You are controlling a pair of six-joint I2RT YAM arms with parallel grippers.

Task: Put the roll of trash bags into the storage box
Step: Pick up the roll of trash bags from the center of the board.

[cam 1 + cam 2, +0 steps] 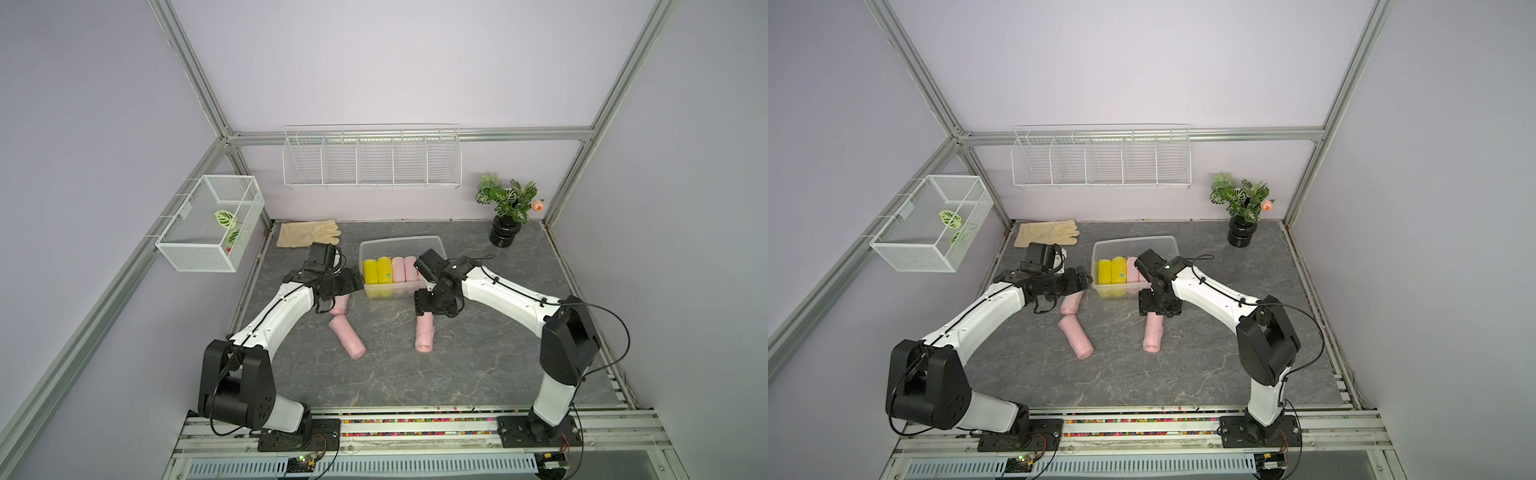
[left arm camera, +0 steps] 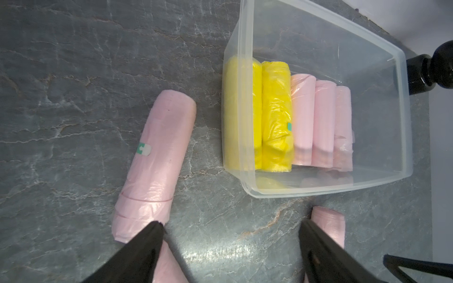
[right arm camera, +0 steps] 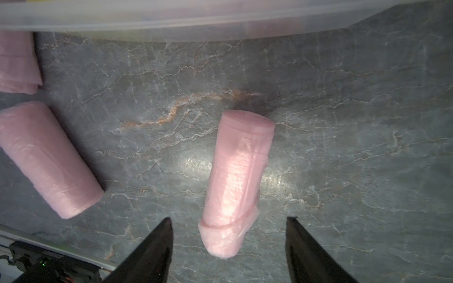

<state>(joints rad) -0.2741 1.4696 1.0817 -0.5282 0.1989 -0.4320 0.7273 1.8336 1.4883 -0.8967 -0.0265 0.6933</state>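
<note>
While left gripper (image 2: pixel 231 221) and right gripper (image 3: pixel 229 218) stand open, storage box (image 1: pixel 401 240) holds two yellow rolls (image 2: pixel 277 117), three pink rolls (image 2: pixel 323 122)

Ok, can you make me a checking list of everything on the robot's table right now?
Surface: grey marble-look table, no spills seen.
Job's things: clear storage box holds two yellow rolls and three pink rolls; three loose pink rolls lie outside it.
Clutter: beige glove, potted plant at the back.
Grippers: left fingers open, empty; right fingers open, either side of one loose roll, not touching.
Cables: black cable loops off the right arm, clear of the rolls.
Surroundings: wire rack and mesh basket hang on the walls.
</note>
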